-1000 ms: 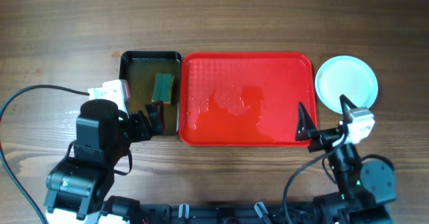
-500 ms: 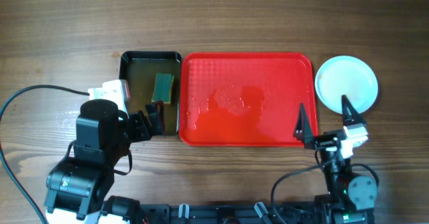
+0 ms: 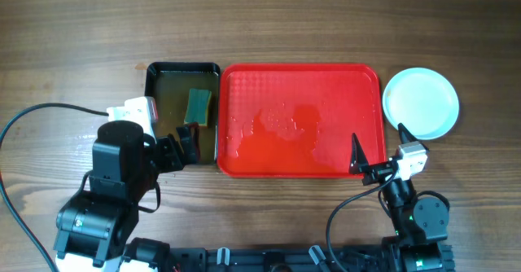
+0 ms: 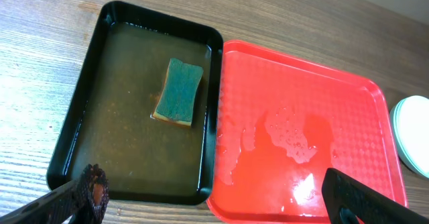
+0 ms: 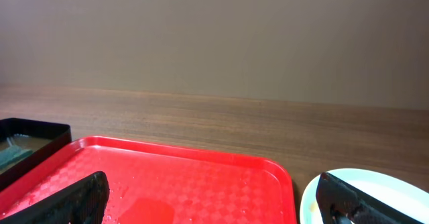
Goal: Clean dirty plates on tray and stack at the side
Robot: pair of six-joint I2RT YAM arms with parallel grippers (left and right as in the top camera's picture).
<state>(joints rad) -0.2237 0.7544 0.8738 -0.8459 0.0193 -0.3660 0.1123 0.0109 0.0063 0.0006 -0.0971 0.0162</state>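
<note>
We find the red tray (image 3: 301, 119) at the middle of the bench (image 3: 269, 19), long sides running left to right. Its left edge lies just beside the right edge of the black tray (image 3: 155, 113), with only a thin seam showing between the two rims. The plates (image 3: 421, 101) stand stacked on the bench off the red tray's right edge, level with its far right corner and separated from it by a narrow strip of wood. Open bench extends beyond the far edges of both trays. To the left of the black tray the wood is crossed only by a cable (image 3: 49, 107). The stack's top face reads as an even white to pale blue disc. The left wrist view shows layered rims, but we cannot tell the count. The red tray's textured floor carries a sheet of water with droplets around its centre. A green sponge (image 4: 179, 92) lies in the brownish liquid of the black tray. The left claw (image 4: 211, 184) is released, fingers spread wide over the near edges of the two trays. The right claw (image 3: 377, 133) is likewise released and grasps nothing. One finger is over the red tray's near right corner, the other overlaps the near rim of the stack.
</note>
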